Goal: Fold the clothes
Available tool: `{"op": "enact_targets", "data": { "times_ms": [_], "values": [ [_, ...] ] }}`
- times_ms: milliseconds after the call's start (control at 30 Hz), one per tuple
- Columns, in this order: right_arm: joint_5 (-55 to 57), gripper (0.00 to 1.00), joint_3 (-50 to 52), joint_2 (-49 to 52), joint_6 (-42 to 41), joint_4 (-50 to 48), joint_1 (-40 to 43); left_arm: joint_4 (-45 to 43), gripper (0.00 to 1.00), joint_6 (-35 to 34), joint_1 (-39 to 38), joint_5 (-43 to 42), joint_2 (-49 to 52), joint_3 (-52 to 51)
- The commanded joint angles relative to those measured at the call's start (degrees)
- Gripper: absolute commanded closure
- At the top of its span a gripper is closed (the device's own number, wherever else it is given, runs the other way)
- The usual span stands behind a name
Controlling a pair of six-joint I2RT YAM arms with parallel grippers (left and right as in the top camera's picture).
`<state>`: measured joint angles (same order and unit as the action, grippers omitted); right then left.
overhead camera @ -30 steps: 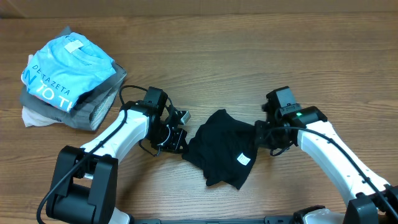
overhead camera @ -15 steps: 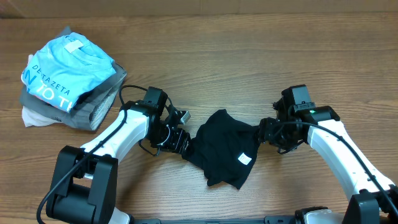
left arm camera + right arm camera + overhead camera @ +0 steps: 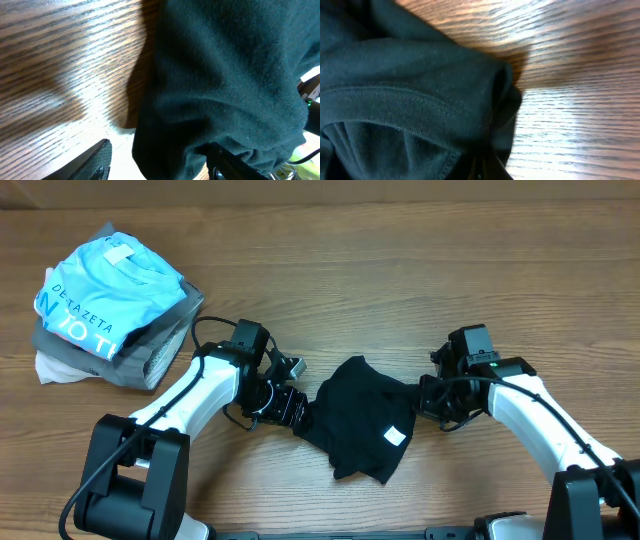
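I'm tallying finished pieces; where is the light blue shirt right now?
Overhead view, upper left: the light blue shirt tops the folded stack, well left of the black garment.

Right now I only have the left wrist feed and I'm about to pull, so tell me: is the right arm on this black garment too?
Observer: Yes. The right pincer is at the right edge of the garment, with cloth gathered into it.
Operator: Is it lying flat?
Observer: No. From overhead it is bunched, with a white label facing up near its right side.
Operator: Anything else on the table to my left?
Observer: A pile of folded clothes sits at the far left, apart from the garment.
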<state>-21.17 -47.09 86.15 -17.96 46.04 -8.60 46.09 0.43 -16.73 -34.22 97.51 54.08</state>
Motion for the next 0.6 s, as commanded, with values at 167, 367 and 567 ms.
{"op": "enact_targets", "data": {
  "times_ms": [167, 367, 567],
  "values": [
    [7.89, 0.96, -7.19, -1.07, 0.15, -1.05, 2.38, -0.22, 0.36, 0.83, 0.22, 0.11, 0.09, 0.13],
    [9.75, 0.5, -7.43, -1.07, -2.1, 1.55, 2.4, -0.44, 0.36, 0.83, 0.22, 0.11, 0.09, 0.13],
    [-3.96, 0.5, -7.43, -2.1, 1.57, 11.74, 2.8, -0.48, 0.35, 0.83, 0.22, 0.11, 0.09, 0.13]
  ]
}}
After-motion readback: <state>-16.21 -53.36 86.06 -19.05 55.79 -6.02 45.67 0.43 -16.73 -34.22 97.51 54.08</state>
